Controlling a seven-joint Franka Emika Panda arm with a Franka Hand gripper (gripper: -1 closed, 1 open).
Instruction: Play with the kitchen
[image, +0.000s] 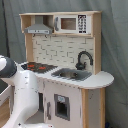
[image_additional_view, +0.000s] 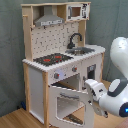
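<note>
The kitchen (image: 62, 65) stands on a wooden floor (image_additional_view: 15, 119) before a grey curtain (image: 112, 45) in both exterior views. Only the second exterior view shows its oven door (image_additional_view: 70, 102) swung open and the gripper (image_additional_view: 93, 91) at its edge; whether its fingers are spread I cannot tell.

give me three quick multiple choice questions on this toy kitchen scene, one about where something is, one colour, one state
1. In the first exterior view, the faucet stands:
A. behind the sink
B. on the hood
C. on the floor

2. The stove rings are:
A. blue
B. red
C. green

3. In the second exterior view, the oven door is:
A. shut
B. swung open
C. missing

Answers: 1 A, it rises at the back edge of the sink. 2 B, red circles show on the dark cooktop. 3 B, the windowed door hangs outward beside the gripper.
</note>
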